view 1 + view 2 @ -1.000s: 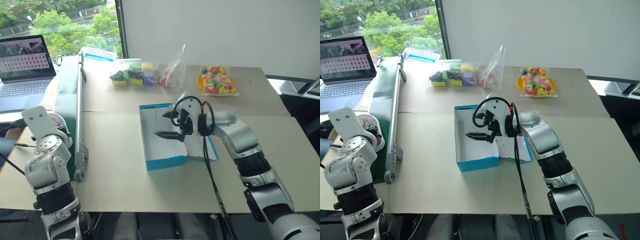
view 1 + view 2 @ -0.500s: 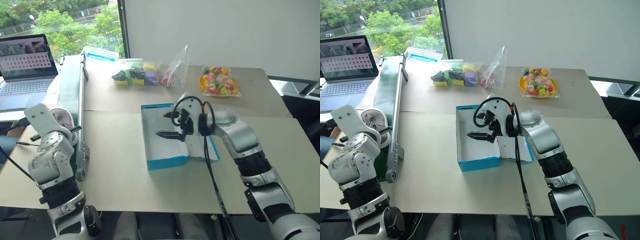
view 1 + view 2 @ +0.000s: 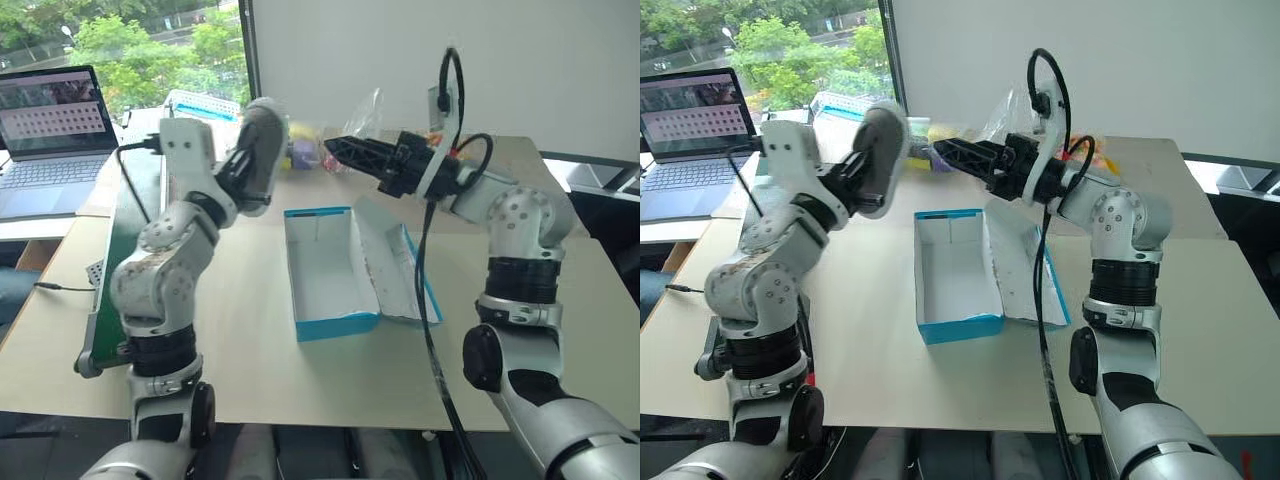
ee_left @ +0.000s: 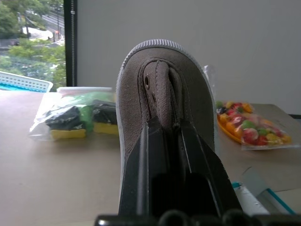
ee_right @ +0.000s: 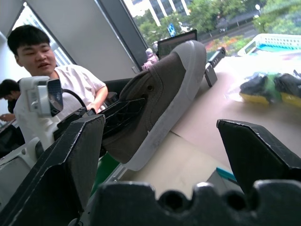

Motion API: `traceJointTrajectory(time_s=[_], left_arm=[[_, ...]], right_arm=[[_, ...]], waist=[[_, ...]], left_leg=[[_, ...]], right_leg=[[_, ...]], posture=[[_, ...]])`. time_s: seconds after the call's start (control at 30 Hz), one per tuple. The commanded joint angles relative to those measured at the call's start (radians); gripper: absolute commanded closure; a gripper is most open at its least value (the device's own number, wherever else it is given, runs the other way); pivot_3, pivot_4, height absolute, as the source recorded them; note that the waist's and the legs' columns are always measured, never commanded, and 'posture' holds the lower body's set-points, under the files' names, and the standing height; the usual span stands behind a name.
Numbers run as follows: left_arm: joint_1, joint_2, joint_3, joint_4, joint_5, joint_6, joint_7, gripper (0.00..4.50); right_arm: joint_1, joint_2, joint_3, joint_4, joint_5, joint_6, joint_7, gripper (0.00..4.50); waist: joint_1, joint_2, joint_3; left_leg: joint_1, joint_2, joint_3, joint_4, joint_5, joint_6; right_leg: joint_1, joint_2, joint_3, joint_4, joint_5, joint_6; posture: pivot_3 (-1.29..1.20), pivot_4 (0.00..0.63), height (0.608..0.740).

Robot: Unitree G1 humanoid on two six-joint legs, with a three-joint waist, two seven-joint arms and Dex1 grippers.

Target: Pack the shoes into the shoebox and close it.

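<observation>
The left gripper [image 4: 164,141] is clamped on one grey-beige shoe [image 3: 258,150], fingers pinching the tongue and collar, toe pointing up and away from the wrist. That shoe hangs in the air above the table [image 3: 250,330], off the left rear corner of the shoebox [image 3: 320,275], not touching it.

The shoebox lies open on the table, white inside and nothing in it, its blue walls standing, its lid [image 3: 395,270] folded flat out to the box's right. Over the far end of the box the right gripper [image 3: 345,150] hovers, jaws spread wide and gripping nothing; its fingertips point toward the lifted shoe, and from the right wrist view the shoe sits between the two black fingers [image 5: 61,160], though whether it lies in their reach or further off is hard to judge.

Beyond the box, on the far part of the table, lie clear bags: one of dark and yellow blocks [image 4: 75,120] and one of bright round sweets [image 4: 249,129]. To the box's left, at the table's edge, a laptop [image 3: 50,130] stands open. A person in a white shirt [image 5: 70,89] sits beyond the shoe in the right wrist view.
</observation>
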State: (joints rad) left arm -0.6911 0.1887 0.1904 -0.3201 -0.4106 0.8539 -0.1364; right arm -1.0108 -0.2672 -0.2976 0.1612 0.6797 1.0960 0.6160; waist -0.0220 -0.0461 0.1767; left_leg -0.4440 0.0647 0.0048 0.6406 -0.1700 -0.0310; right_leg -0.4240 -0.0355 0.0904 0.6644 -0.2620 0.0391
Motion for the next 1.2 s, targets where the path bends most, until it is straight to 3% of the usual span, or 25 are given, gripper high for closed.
traceJointTrajectory(time_s=[0.03,0.37,1.17,1.2], left_arm=[[-0.042,-0.021,-0.052,-0.041,-0.036,-0.011,-0.03,4.43],[-0.098,-0.136,-0.123,0.026,-0.076,-0.03,-0.048,4.43],[-0.11,-0.121,-0.121,-0.016,-0.088,0.005,-0.023,4.43],[-0.109,-0.123,-0.123,-0.018,-0.088,0.006,-0.021,4.47]], right_arm=[[-0.022,0.0,-0.044,-0.039,0.063,0.04,-0.054,0.0],[0.001,-0.014,-0.038,-0.073,0.073,-0.006,-0.111,0.0],[-0.006,-0.051,-0.009,0.032,0.055,-0.109,-0.101,0.0],[-0.008,-0.048,-0.013,0.035,0.058,-0.115,-0.104,0.25]], waist=[[-0.005,0.0,0.0],[-0.014,0.0,0.0],[-0.02,0.0,0.0],[-0.02,0.0,0.0]], left_leg=[[0.0,0.0,0.0,0.0,0.0,0.0],[0.0,0.0,0.0,0.0,0.0,0.0],[-0.001,0.0,0.0,0.0,0.0,0.0],[-0.001,0.0,0.0,0.0,0.0,0.0]], right_leg=[[0.0,0.0,0.0,0.0,0.0,0.0],[0.0,0.0,0.0,0.0,0.0,0.0],[0.0,0.0,0.0,0.0,0.0,0.0],[0.0,0.0,0.0,0.0,0.0,0.0]], posture=[[0.0,0.15,0.74],[0.0,0.15,0.74],[0.0,0.15,0.74],[0.0,0.15,0.74]])
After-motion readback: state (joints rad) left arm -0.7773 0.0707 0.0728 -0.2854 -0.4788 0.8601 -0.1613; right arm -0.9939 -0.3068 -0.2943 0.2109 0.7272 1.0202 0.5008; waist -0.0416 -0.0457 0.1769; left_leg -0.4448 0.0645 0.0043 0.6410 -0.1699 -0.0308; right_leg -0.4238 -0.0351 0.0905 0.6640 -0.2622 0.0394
